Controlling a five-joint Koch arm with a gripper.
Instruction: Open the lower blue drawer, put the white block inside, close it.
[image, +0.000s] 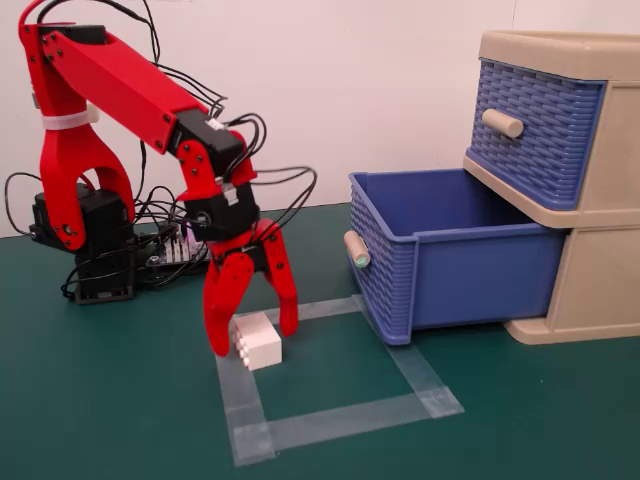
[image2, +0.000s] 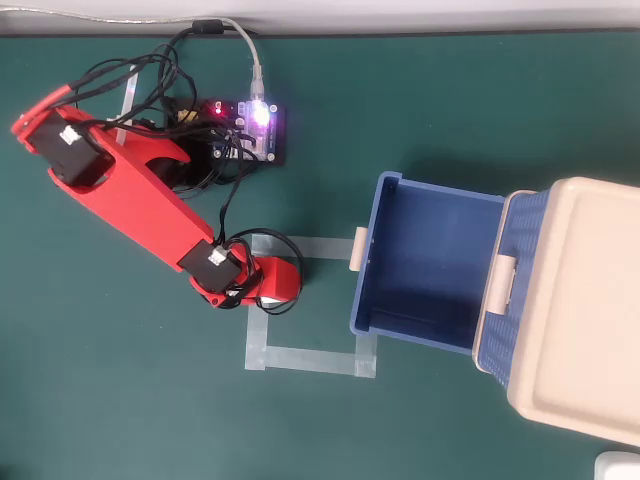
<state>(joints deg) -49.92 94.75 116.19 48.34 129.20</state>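
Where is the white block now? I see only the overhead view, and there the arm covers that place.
Observer: In the fixed view, the white block lies on the table at the far left corner of the tape square, directly below the gripper.
Operator: Is the gripper closed on it?
Observer: No. The jaws are open, one on each side of the block. I cannot tell if they touch it.
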